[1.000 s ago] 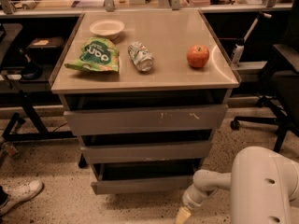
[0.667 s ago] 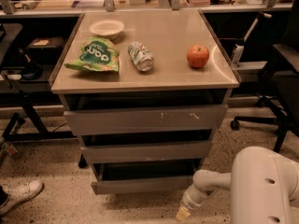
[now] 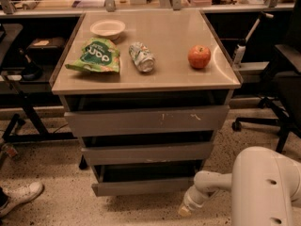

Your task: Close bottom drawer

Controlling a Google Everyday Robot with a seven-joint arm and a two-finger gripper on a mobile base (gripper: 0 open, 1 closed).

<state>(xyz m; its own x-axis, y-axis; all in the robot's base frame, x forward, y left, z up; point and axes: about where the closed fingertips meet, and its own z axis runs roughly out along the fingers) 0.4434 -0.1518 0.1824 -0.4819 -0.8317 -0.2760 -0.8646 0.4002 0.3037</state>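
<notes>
- Grey bottom drawer sits pulled out at the foot of the cabinet, just left of your end effector and a little beyond it.
- Its front runs left to right and faces outward, so closing it likely means pushing away from you, into the cabinet.
- Your end effector hangs low, off the front's right end. You cannot tell whether it is parted or closed.

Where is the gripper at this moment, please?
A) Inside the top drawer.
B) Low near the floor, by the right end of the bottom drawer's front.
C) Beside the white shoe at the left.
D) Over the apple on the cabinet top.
B: the gripper sits low by the floor, just right of the bottom drawer front.
</notes>
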